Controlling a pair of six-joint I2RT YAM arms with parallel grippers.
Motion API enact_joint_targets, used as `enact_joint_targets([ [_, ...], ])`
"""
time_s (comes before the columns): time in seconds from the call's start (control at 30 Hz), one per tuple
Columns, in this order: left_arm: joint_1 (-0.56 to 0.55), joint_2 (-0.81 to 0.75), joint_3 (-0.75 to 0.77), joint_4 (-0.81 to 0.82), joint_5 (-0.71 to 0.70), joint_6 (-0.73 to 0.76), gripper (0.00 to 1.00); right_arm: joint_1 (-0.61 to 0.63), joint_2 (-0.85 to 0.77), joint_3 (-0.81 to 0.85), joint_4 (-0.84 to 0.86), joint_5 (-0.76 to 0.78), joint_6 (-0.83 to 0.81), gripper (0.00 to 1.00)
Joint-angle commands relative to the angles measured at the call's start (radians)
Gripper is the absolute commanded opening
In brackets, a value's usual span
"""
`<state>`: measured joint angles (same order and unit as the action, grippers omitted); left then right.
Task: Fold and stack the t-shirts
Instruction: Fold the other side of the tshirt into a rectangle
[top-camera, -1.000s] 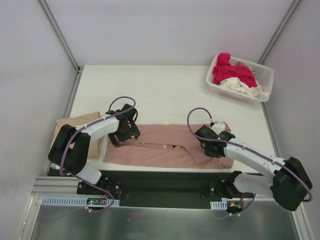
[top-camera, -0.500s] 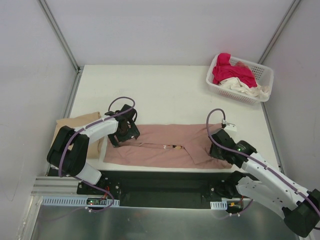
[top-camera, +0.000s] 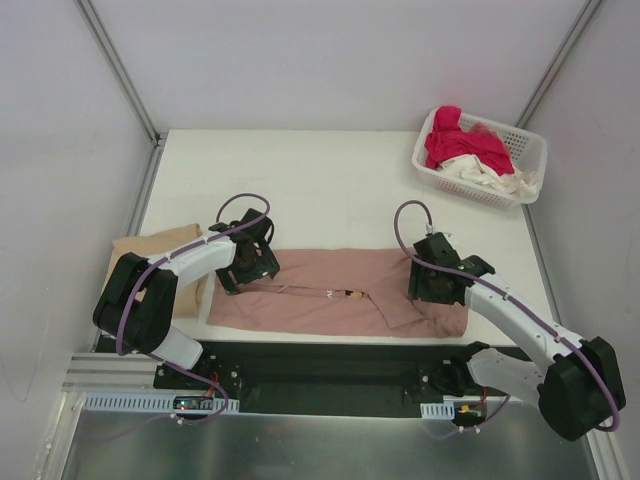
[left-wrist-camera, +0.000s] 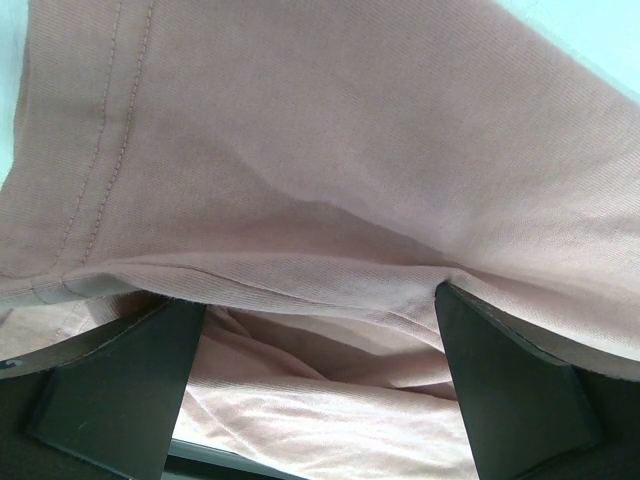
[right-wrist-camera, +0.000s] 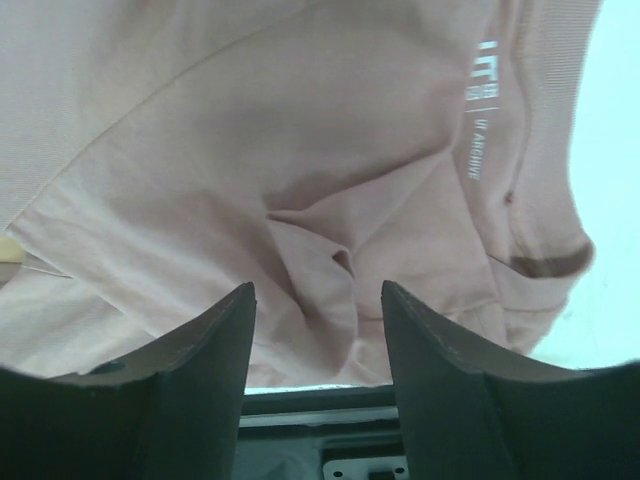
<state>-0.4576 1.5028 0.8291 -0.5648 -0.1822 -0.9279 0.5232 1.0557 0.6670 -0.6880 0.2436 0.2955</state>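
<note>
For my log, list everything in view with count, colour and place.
table: 1, white, beneath all
basket: 1, white, far right corner
pink t-shirt: 1, dusty pink, spread along the table's near edge
tan t-shirt: 1, tan, folded, table's left edge
magenta-red t-shirt: 1, magenta-red, in basket
cream t-shirt: count unclear, cream, in basket
left gripper: 1, black, open at pink shirt's left end
right gripper: 1, black, open at its right end

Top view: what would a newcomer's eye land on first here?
A long dusty pink cloth t-shirt lies flat at the front of the white table, with the left arm's fingers over its left end and the right arm's fingers over its right end. In the far right corner, a white latticed plastic basket holds a magenta-red shirt.
</note>
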Motion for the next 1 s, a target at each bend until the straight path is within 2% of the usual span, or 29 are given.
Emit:
enact_joint_targets([
  [0.0, -0.003, -0.021, -0.007, -0.020, -0.003, 0.004, 0.99, -0.038, 0.041, -0.012, 0.090, -0.101, -0.056, 0.53],
  [0.03, -0.003, -0.021, -0.005, -0.020, -0.003, 0.004, 0.99, -0.045, 0.056, -0.012, 0.093, -0.096, -0.056, 0.43],
  [0.07, -0.003, -0.021, -0.007, -0.020, -0.003, 0.004, 0.99, -0.055, 0.062, -0.015, 0.096, -0.093, -0.058, 0.40],
  [0.3, -0.003, -0.026, -0.007, -0.018, -0.005, 0.003, 0.99, -0.088, 0.084, -0.043, 0.105, -0.053, -0.059, 0.33],
  [0.5, -0.003, -0.044, -0.008, -0.018, -0.016, 0.001, 0.99, -0.100, 0.086, -0.052, 0.148, -0.067, -0.067, 0.19],
  [0.53, -0.003, -0.046, -0.010, -0.020, -0.017, 0.001, 0.99, -0.101, 0.086, -0.053, 0.151, -0.072, -0.068, 0.07],
  [0.57, -0.003, -0.049, -0.010, -0.018, -0.019, 0.001, 0.99, -0.101, 0.083, -0.055, 0.156, -0.073, -0.059, 0.01],
  [0.67, -0.003, -0.062, -0.018, -0.018, -0.023, 0.000, 0.99, -0.101, 0.047, -0.061, 0.125, -0.024, -0.027, 0.01],
  [0.8, -0.003, -0.082, -0.031, -0.020, -0.023, -0.005, 0.99, -0.103, -0.060, -0.055, -0.100, 0.172, 0.121, 0.01],
  [0.93, -0.003, -0.088, -0.044, -0.015, -0.020, -0.008, 0.99, -0.101, -0.263, -0.096, -0.275, 0.211, 0.276, 0.01],
  [0.97, -0.003, -0.088, -0.044, -0.015, -0.019, -0.003, 0.99, -0.100, -0.305, -0.115, -0.297, 0.198, 0.272, 0.01],
])
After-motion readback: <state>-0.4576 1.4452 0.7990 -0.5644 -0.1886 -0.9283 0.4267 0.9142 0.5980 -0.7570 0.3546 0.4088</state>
